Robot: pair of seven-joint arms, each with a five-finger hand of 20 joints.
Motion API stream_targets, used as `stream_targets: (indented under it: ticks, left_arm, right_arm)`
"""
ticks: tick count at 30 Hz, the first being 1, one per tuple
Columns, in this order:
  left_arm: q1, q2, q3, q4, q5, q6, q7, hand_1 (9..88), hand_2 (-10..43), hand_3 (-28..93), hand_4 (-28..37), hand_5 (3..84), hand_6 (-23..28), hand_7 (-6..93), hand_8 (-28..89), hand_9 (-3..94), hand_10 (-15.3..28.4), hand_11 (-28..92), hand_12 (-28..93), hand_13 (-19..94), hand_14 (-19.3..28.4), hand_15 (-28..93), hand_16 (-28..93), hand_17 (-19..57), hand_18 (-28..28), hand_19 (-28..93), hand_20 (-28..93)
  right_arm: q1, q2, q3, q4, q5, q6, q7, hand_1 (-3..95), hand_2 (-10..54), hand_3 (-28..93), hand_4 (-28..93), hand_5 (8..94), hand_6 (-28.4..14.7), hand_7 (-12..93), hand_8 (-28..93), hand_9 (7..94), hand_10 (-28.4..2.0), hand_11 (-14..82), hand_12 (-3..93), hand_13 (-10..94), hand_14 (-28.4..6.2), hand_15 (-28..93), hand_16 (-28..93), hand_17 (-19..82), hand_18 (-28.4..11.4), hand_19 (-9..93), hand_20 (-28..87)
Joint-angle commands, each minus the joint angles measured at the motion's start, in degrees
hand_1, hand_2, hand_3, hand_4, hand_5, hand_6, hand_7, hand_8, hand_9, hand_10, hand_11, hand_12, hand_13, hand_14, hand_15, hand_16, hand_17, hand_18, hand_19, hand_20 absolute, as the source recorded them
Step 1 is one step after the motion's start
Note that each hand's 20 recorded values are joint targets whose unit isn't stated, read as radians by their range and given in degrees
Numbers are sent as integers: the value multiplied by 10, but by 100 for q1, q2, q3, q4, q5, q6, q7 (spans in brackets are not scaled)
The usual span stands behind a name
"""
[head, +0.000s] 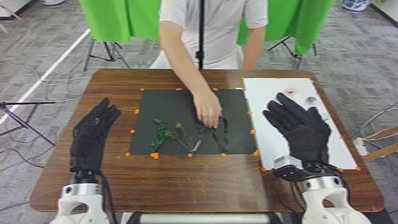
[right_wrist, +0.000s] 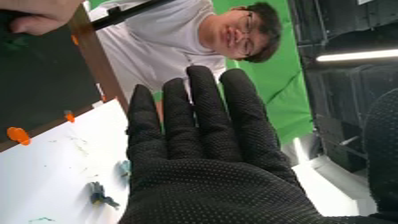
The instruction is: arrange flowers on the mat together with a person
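My right hand is held over the white sheet, its fingers straight, nothing in it. In the right wrist view the same hand has its fingers extended and spread a little. My left hand stays beside the dark mat, over the table's left part, open. Green stems and a thin flower stem lie on the mat. A person's hand reaches down onto the mat, touching at the dark green stems on its right part.
A pink flower and a small dark bluish one lie on the white sheet near my right fingertips. Orange tabs hold the mat's edges on the brown table. A thin dark pole stands at the far side.
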Motion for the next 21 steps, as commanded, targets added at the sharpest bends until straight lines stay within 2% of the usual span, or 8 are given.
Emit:
stream_targets:
  ticks: [1, 10, 17, 21]
  left_arm:
    - [57, -43, -29, 17, 25, -79, -88, 289, -83, 653, -161, 421, 56, 56, -52, 396, 123, 133, 164, 359, 141, 103, 19, 130, 85, 32, 220]
    - [-5, -32, -14, 42, 60, -157, -110, 287, -83, 651, -160, 424, 57, 55, -51, 393, 122, 130, 164, 355, 142, 102, 20, 124, 82, 29, 217]
    - [16, -51, -42, 25, 60, -144, -103, 287, -82, 652, -160, 426, 56, 57, -51, 393, 121, 129, 165, 353, 142, 101, 21, 122, 82, 29, 215]
    - [2, -64, -35, 30, 82, -171, -131, 288, -82, 651, -160, 427, 57, 57, -51, 394, 121, 128, 165, 353, 142, 100, 21, 121, 81, 29, 214]
  right_arm:
    - [-103, -22, -5, -30, -48, 65, -9, 62, 27, 740, -196, 424, -58, 90, -88, 445, -159, 49, 102, 303, -105, 108, 55, 201, -109, 10, 270]
    - [-86, 12, -91, 18, 40, 191, -37, 58, 33, 739, -197, 436, -51, 97, -89, 463, -161, 55, 110, 322, -108, 118, 64, 200, -118, 24, 278]
    - [-70, 18, -95, 30, -5, 169, 2, 58, 35, 740, -195, 445, -48, 103, -91, 486, -162, 60, 117, 341, -114, 127, 72, 203, -121, 29, 279]
    - [-36, 59, -47, 17, -167, 223, -47, 81, 10, 749, -190, 450, -46, 107, -91, 492, -163, 61, 122, 354, -121, 133, 82, 204, -124, 48, 288]
